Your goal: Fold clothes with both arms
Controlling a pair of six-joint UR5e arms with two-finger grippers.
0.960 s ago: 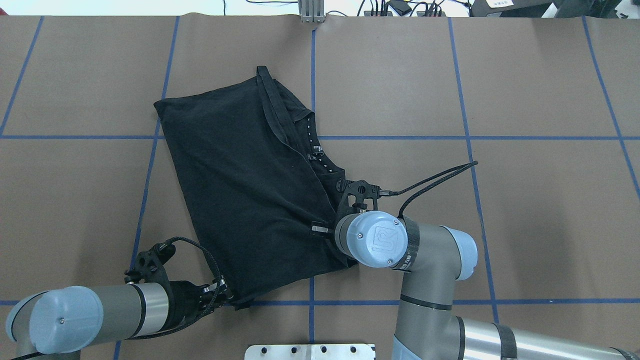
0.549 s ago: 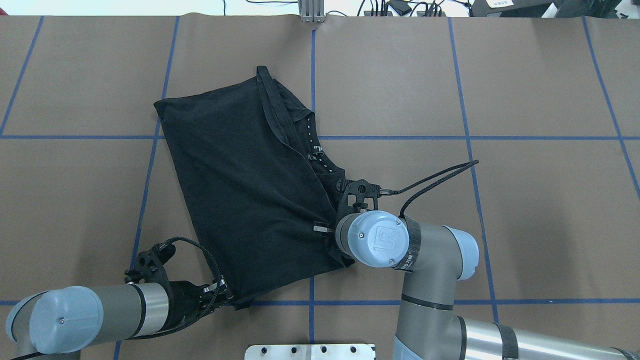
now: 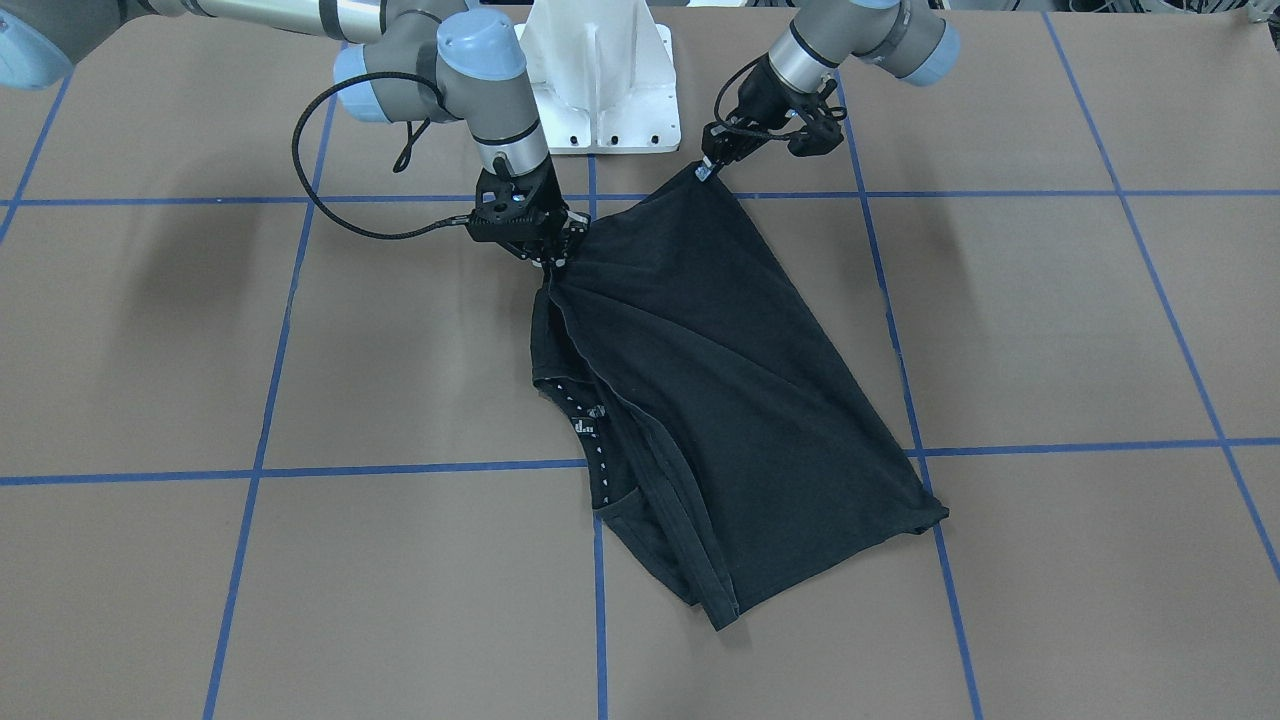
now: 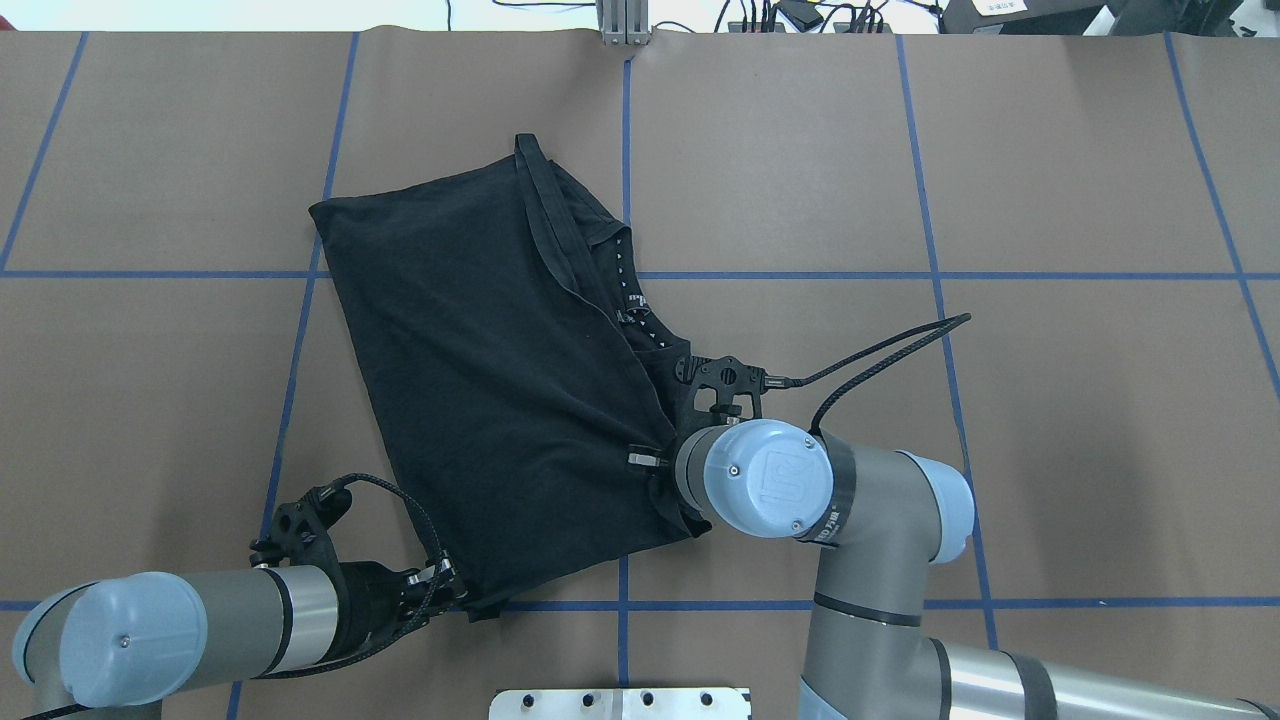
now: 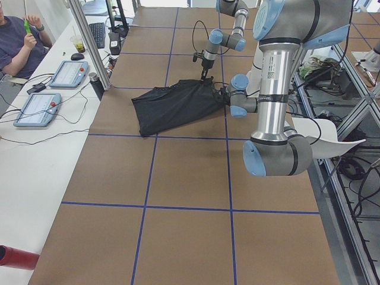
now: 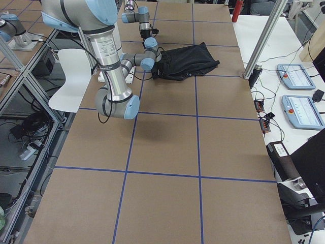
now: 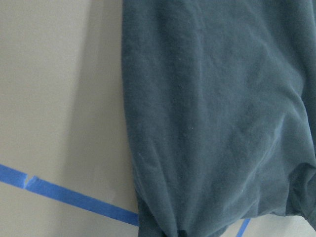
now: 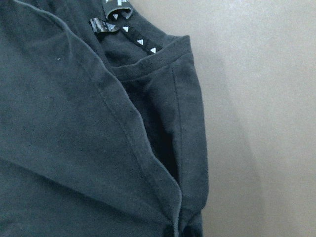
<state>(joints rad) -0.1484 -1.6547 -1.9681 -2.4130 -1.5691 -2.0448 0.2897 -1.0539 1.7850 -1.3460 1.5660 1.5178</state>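
The left gripper [image 4: 452,588] is low by the robot's side of the table [image 4: 1050,400], and it is pinched tight on one near corner of the shirt [image 4: 480,350]. The shirt lies flat on the table in front of the robot, a bit to its left side. From the left gripper the shirt runs away from the robot, and it leans over to the left as it goes. That is its long way: from the near edge up to the far edge. The neck with the white dots [image 4: 640,320] shows along the shirt's right side. Next comes the right gripper [image 3: 553,258]. It is clamped on the other end of the near edge, and the cloth bunches up into it. It sits a little farther out on the table than the left gripper, so the held edge runs on a slant between the two. All of the shirt lies past both grippers, on the far side of them. I think the next move is to carry this near edge over to the far edge, so both arms must go out and to the left together.
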